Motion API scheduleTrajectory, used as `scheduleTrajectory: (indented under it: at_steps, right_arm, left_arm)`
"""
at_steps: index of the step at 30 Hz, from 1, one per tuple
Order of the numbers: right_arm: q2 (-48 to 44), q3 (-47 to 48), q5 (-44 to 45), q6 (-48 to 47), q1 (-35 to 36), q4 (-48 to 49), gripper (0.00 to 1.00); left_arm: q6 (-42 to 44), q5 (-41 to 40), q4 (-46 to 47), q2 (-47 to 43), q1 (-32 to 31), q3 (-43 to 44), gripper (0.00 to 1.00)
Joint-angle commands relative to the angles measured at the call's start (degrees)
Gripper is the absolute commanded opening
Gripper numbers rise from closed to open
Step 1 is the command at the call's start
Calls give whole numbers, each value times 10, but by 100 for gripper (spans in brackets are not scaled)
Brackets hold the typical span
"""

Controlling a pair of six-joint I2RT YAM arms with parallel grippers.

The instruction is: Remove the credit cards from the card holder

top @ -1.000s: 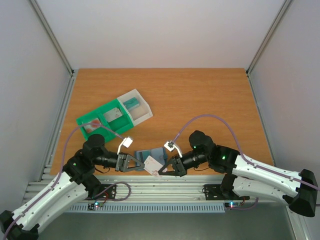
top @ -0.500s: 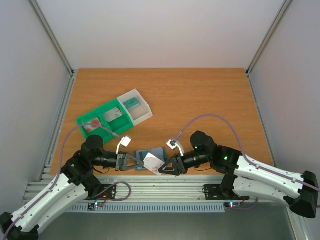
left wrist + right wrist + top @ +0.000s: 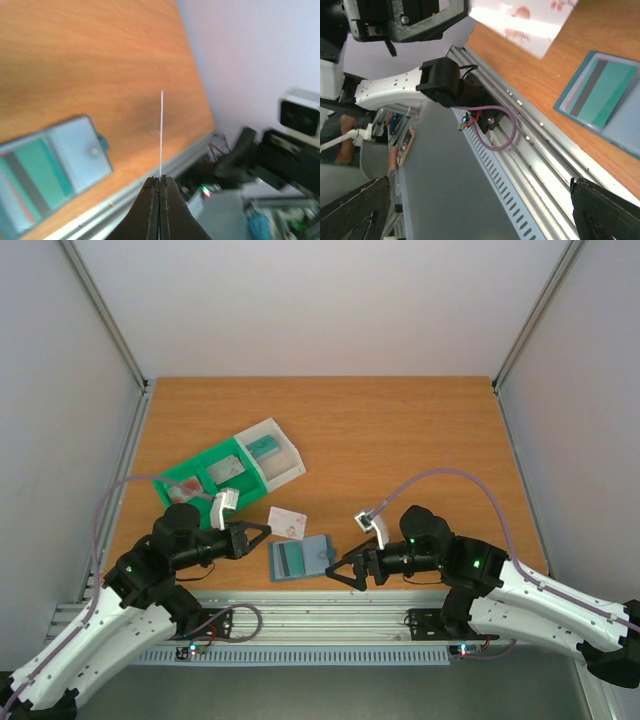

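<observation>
Being pinched by the left hand (image 3: 262,532), a credit card (image 3: 287,523) is held beside the card holder (image 3: 300,558); release into the green tray is judged next.

Card holder (image 3: 300,559) flat on table (image 3: 400,440) near front edge, between left gripper (image 3: 267,529) and right gripper (image 3: 336,571). Credit card (image 3: 288,523) in left gripper, just behind card holder. Compartment tray (image 3: 190,462) farther back-left.

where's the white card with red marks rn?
Top view: the thin white red-marked card is pinched in the left hand, just beyond the flat slate-blue wallet.
</observation>
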Motion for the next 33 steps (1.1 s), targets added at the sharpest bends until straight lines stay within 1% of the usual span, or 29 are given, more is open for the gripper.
scheduleTrajectory:
  at_steps: [1,7,9,12,15,18,23,26,30,33]
  right_arm:
    - [-20,26,49,-22,-2,-37,98]
    - [-34,15,43,-23,-2,-45,98]
    - [-38,15,42,-25,-2,-57,99]
    - [-49,16,42,-30,-2,-72,99]
    - [-62,11,38,-31,-2,-74,98]
    - [-69,10,36,-31,-2,-77,99]
    - [-84,12,61,-36,-2,-98,98]
    - [-94,13,70,-38,-2,-104,98]
    - [-97,18,67,-39,-2,-107,98]
    - [-97,20,68,-38,-2,-109,98]
  left_arm:
    - [13,-205,-55,2,2,29,0]
    - [-21,-406,-95,2,3,30,0]
    - [-27,-447,-96,6,5,28,0]
    - [-17,-473,-81,26,14,28,0]
    - [-1,-470,-63,64,39,36,0]
    - [10,-436,-30,107,82,45,0]
    - [26,-420,30,179,124,62,0]
    - [34,-382,68,229,160,72,0]
    - [20,-318,123,295,207,78,0]
    - [14,-314,146,336,222,84,0]
